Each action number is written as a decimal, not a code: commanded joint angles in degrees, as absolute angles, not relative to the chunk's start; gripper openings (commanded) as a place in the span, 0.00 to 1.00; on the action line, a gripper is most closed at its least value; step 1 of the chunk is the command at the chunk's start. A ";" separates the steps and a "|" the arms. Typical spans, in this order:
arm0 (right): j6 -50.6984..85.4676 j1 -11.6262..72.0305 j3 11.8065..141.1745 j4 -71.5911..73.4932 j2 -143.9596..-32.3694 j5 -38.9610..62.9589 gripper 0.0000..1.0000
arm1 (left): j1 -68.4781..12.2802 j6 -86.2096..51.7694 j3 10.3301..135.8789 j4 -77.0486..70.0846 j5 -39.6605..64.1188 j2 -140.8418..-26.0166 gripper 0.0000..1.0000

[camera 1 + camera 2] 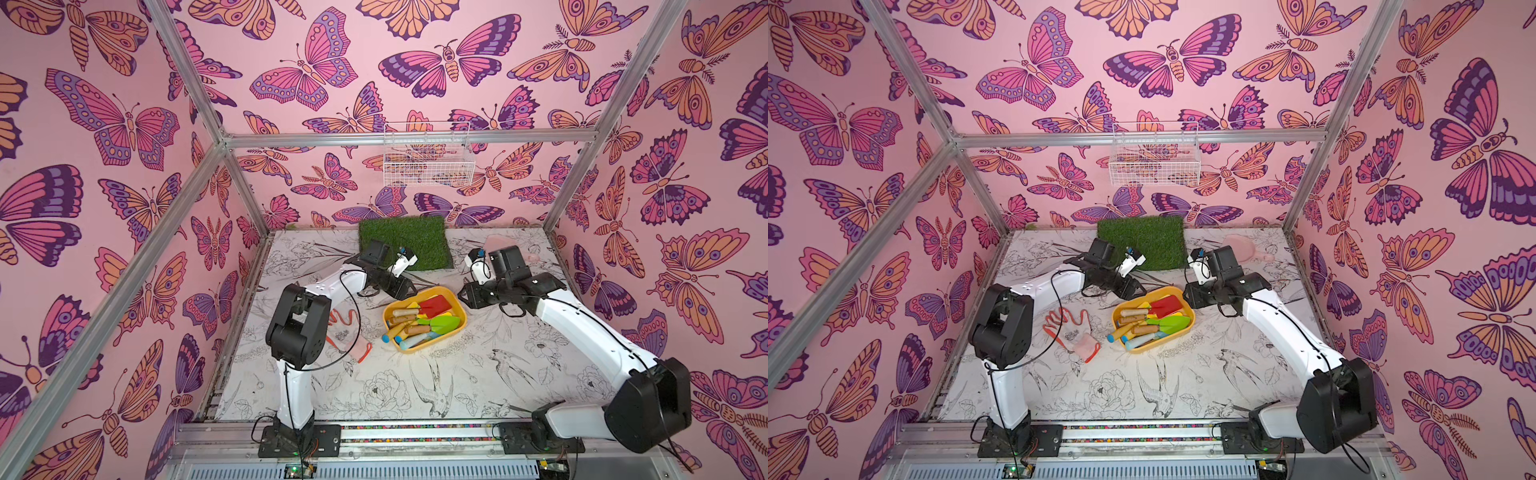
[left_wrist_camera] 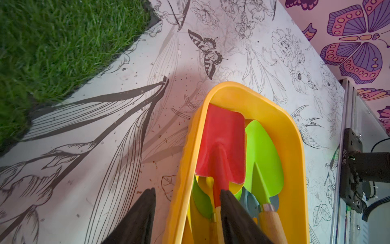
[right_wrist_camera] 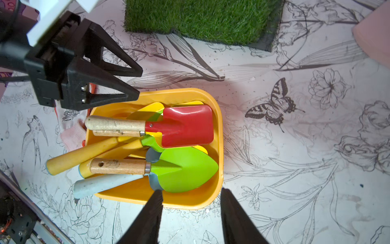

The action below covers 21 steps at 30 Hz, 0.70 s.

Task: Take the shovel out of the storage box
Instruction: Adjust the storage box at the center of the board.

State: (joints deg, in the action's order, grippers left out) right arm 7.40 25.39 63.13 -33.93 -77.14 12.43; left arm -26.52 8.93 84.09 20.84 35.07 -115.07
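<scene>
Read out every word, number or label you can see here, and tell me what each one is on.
"J825101B023": white print on the black base plate, some characters uncertain.
Faint stamp on the green shovel's wooden handle: too small to read.
Nothing else carries readable text.

The place is a robot test cell in a lab, not a lived-in room. An aluminium profile frame (image 1: pixel 411 139) carries printed butterfly wall panels (image 1: pixel 311 62) on three sides. The tabletop (image 1: pixel 415 374) bears a printed floral sheet. The left arm (image 1: pixel 295 390) and right arm (image 1: pixel 582 324) are bolted to a rail (image 1: pixel 415 434) along the front edge. Staged props: an artificial grass patch (image 1: pixel 403 239), a wire basket (image 1: pixel 428 166) hung on the rear panel, a storage box (image 1: pixel 409 350) holding toy garden tools (image 1: pixel 440 322).
</scene>
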 commanded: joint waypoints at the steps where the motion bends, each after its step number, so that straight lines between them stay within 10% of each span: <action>1: 12.47 25.74 60.46 -31.44 -73.76 9.93 0.51 | -27.81 10.57 86.98 24.82 33.30 -119.02 0.56; 21: 20.69 24.87 56.39 -31.72 -70.33 6.36 0.49 | -28.92 7.16 90.19 25.68 31.10 -123.67 0.13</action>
